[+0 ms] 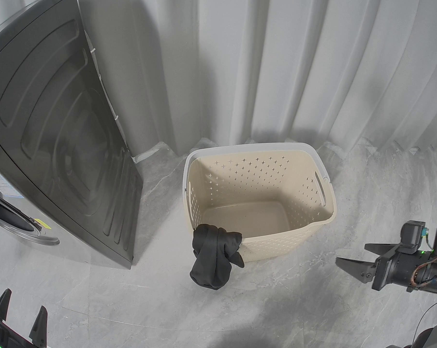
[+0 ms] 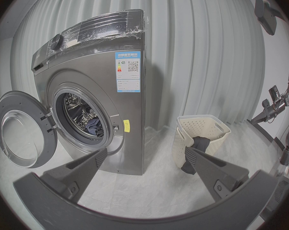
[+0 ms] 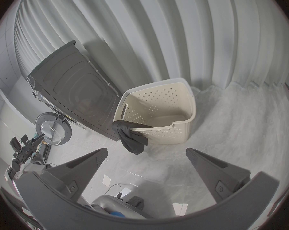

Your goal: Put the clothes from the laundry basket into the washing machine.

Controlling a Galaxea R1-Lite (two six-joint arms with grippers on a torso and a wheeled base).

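Observation:
A cream laundry basket (image 1: 257, 147) stands on the floor in front of the curtain, its inside bare. A black garment (image 1: 213, 262) hangs over its front-left corner, mostly outside the wall. The grey washing machine (image 1: 59, 136) stands to the left; in the left wrist view its round door (image 2: 23, 130) is swung open and dark clothes (image 2: 94, 126) lie in the drum. My left gripper (image 1: 25, 299) is open low at the left, in front of the machine. My right gripper (image 1: 352, 254) is open to the right of the basket, holding nothing.
White curtains (image 1: 286, 59) close off the back. Bare grey marble floor (image 1: 276, 296) spreads in front of the basket and between the two grippers. The open door juts out from the machine's front on the left side.

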